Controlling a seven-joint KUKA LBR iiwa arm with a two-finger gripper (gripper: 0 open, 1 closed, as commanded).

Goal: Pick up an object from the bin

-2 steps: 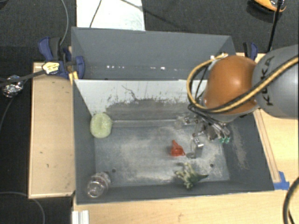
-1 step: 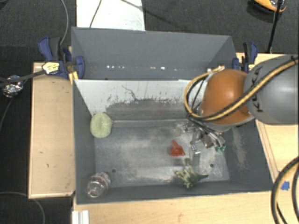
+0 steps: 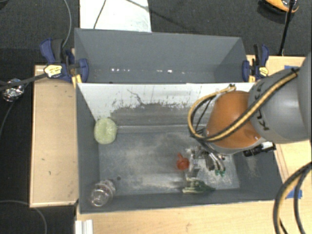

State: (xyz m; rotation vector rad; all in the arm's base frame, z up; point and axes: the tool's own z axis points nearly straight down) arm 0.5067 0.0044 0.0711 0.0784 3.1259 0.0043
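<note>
My arm reaches in from frame right, orange wrist cover right of centre, cables looped round it, jaws pointing down, lower centre-right of frame.

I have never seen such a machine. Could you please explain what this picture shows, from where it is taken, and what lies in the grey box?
The camera looks down from above, a little from one side. The big grey and orange shape on the right is a robot arm reaching into a grey metal bin. Its working end is low over the bin floor, beside a small red thing, with a flat green thing close by near the front wall. Farther left lie a pale green ball and a clear thing like a small cup. I cannot tell whether the arm holds anything.
</note>
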